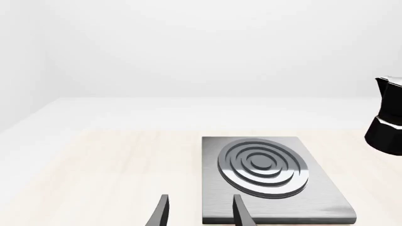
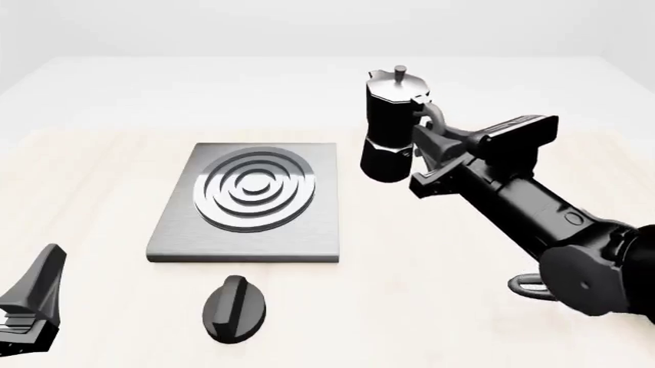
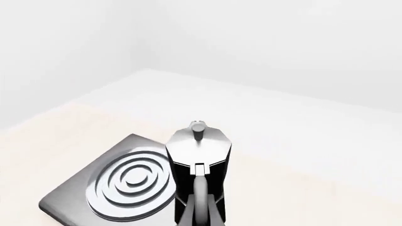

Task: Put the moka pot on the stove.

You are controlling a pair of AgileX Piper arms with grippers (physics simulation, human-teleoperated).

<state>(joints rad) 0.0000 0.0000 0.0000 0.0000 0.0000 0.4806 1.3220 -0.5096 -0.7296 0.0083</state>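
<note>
Near edge: left gripper (image 2: 31, 307) idle, fingers parted, holding nothing. Knob (image 2: 235, 307) lies just before the stove (image 2: 297, 230). Further in, right gripper (image 2: 428, 146) clamps the pot (image 2: 389, 130) by its handle, apparently lifted, right of the stove's far corner. The burner is unobstructed; leftward path open.

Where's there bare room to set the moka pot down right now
The stove and its ring burner are bare. Bare tabletop lies left of it. It is crowded on the right, around the moka pot and right gripper.
</note>
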